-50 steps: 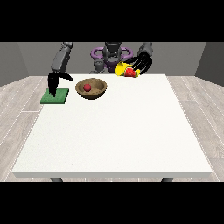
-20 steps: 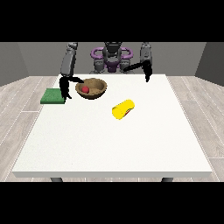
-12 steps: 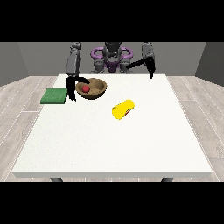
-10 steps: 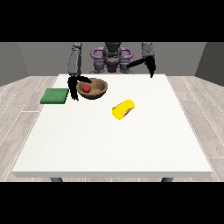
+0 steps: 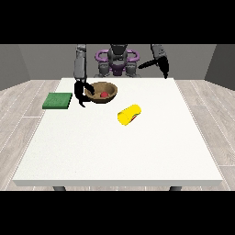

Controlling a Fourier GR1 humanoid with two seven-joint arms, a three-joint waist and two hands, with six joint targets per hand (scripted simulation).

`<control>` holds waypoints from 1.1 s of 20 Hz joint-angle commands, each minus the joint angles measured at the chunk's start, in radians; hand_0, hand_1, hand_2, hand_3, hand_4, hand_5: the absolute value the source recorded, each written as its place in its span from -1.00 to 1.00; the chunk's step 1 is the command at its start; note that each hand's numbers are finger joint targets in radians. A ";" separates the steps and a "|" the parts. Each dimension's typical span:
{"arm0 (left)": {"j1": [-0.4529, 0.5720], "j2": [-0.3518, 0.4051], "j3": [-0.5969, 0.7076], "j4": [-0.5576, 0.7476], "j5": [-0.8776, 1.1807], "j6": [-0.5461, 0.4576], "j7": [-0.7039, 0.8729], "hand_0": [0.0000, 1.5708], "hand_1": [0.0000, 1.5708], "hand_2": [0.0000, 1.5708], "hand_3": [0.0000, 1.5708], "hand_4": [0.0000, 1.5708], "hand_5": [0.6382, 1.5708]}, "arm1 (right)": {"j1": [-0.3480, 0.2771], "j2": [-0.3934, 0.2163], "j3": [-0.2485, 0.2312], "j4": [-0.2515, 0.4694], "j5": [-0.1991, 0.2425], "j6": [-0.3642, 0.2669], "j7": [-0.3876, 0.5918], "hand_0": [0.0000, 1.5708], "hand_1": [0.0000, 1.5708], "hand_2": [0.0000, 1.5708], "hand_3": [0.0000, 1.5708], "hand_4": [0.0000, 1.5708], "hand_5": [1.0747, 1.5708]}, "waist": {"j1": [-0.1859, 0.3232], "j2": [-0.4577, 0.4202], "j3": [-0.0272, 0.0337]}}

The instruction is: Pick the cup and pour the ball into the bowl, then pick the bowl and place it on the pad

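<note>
Hand [image 5: 82, 93] beside brown bowl [image 5: 101, 91], red ball [image 5: 104, 94] inside

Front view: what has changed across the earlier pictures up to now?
The yellow cup left the hand at the view's right and now lies on its side mid-table; that hand has lifted back to the table's far edge. The hand at the view's left moved from the green pad to the rim of the bowl. The red ball stays in the bowl; the bowl has shifted a little to the view's right, and the pad has not moved.
</note>
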 commanded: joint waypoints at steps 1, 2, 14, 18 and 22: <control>0.017 0.010 0.018 0.016 0.005 0.007 0.001 -1.00 -1.00 -1.00 -1.00 -1.00 1.00 | 0.037 0.018 0.051 0.056 0.055 -0.067 0.126 1.00 1.00 1.00 1.00 0.33 0.91 | -0.019 -0.016 0.0252; -0.021 0.019 0.046 0.039 0.017 0.017 -0.004 -1.00 -1.00 -1.00 -1.00 -1.00 1.00 | -0.031 0.006 0.050 0.037 0.051 -0.082 0.180 1.00 1.00 1.00 1.00 0.32 0.92 | -0.039 0.013 0.0250; 0.137 0.069 0.114 0.147 0.050 0.026 -0.132 -1.00 -1.00 -1.00 -1.00 -1.00 1.00 | -0.116 -0.091 0.062 -0.090 0.018 -0.021 0.504 1.00 1.00 1.00 1.00 0.33 0.93 | -0.152 -0.119 0.0260; 0.088 0.052 0.091 0.099 0.050 0.040 -0.055 -1.00 -1.00 -1.00 -1.00 -1.00 1.00 | -0.102 -0.177 0.025 -0.087 -0.003 0.033 0.519 1.00 1.00 1.00 1.00 0.35 0.97 | -0.129 -0.108 0.0267; 0.112 0.072 0.105 0.119 0.067 0.014 -0.102 -1.00 -1.00 -1.00 -1.00 -1.00 1.00 | -0.103 -0.246 -0.052 -0.087 -0.070 0.078 0.503 1.00 1.00 1.00 1.00 0.36 0.95 | -0.140 -0.058 0.0266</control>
